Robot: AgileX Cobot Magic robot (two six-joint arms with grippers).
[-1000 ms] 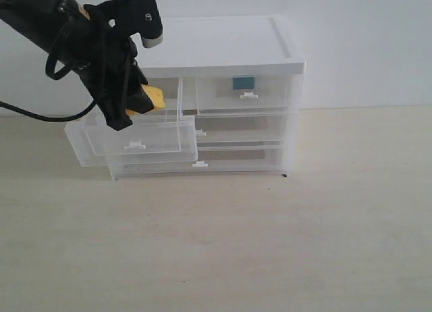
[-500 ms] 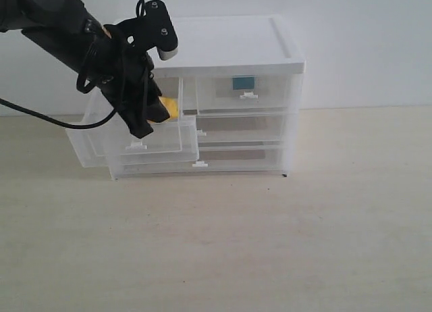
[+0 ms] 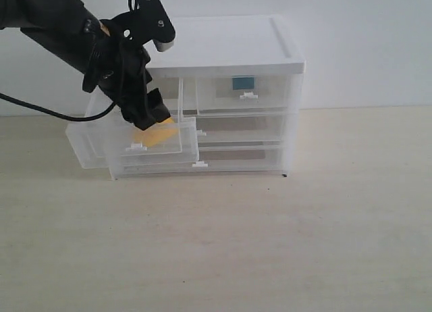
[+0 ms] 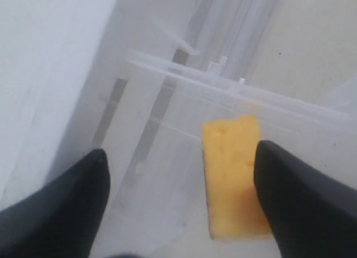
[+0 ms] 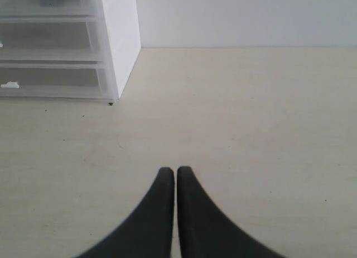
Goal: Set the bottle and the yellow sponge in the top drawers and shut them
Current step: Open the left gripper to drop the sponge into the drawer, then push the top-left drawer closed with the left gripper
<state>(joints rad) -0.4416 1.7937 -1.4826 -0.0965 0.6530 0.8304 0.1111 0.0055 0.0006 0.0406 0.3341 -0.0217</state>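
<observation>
Pale tabletop (image 3: 270, 244): one yellow sponge (image 4: 234, 174) in pulled-out top drawer (image 3: 101, 148); left tool (image 4: 178, 154) apart, right tool (image 5: 176, 171) together.

Sponge (image 3: 156, 136) in left drawer (image 3: 84, 150), bottle (image 3: 243, 84) in right drawer (image 3: 273, 97).

Yellow sponge (image 3: 155, 135) lying slanted inside pulled-out clear left top drawer (image 3: 84, 146), teal-labelled bottle (image 3: 243, 84) inside shut right top drawer (image 3: 219, 99)

The pale wood-grain tabletop (image 3: 283, 244) in front of the white-topped clear plastic drawer cabinet (image 3: 223, 48) is free for a reach from the front or the right. The pulled-out clear plastic upper left drawer (image 3: 84, 146) juts forward over it. The drawer's open top is taken up by the black left gripper (image 3: 150, 117), jaws spread, above the yellow foam sponge (image 3: 158, 134) lying inside.
</observation>
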